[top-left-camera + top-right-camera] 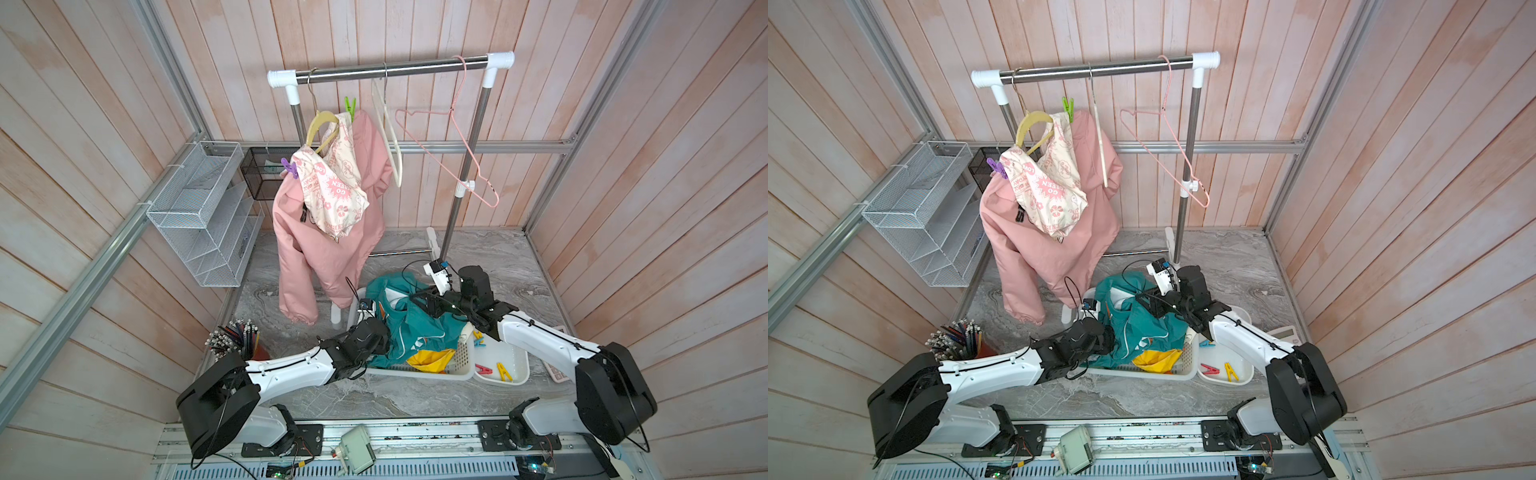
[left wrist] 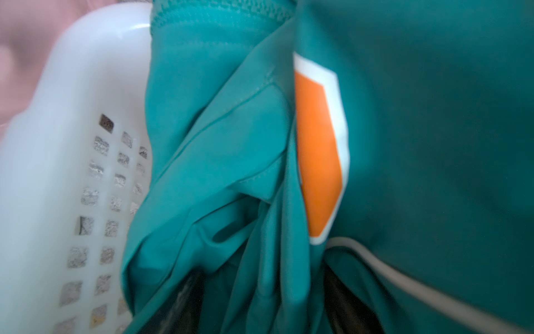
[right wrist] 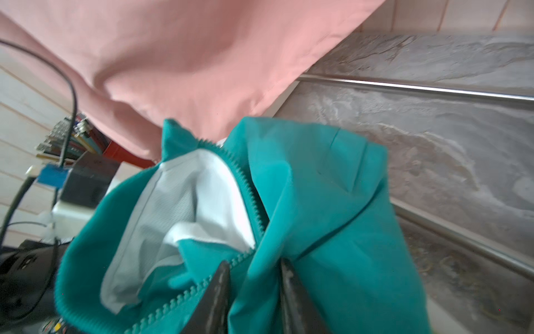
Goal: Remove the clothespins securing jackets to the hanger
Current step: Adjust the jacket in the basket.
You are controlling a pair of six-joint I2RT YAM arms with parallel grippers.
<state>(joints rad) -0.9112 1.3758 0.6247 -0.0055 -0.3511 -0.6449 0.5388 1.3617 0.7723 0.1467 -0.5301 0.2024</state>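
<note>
A pink jacket hangs on a yellowish hanger. A green clothespin and a purple clothespin are clipped at its shoulders. A teal jacket lies heaped in the white basket over a yellow jacket. My right gripper is closing on a fold of the teal jacket beside its zipper. My left gripper is buried in the same jacket near its orange patch. Its jaws stand apart with loose folds between them.
A small white tray beside the basket holds red, yellow and blue clothespins. A white hanger and a pink wire hanger hang bare on the rail. A pencil cup and wire shelf stand left.
</note>
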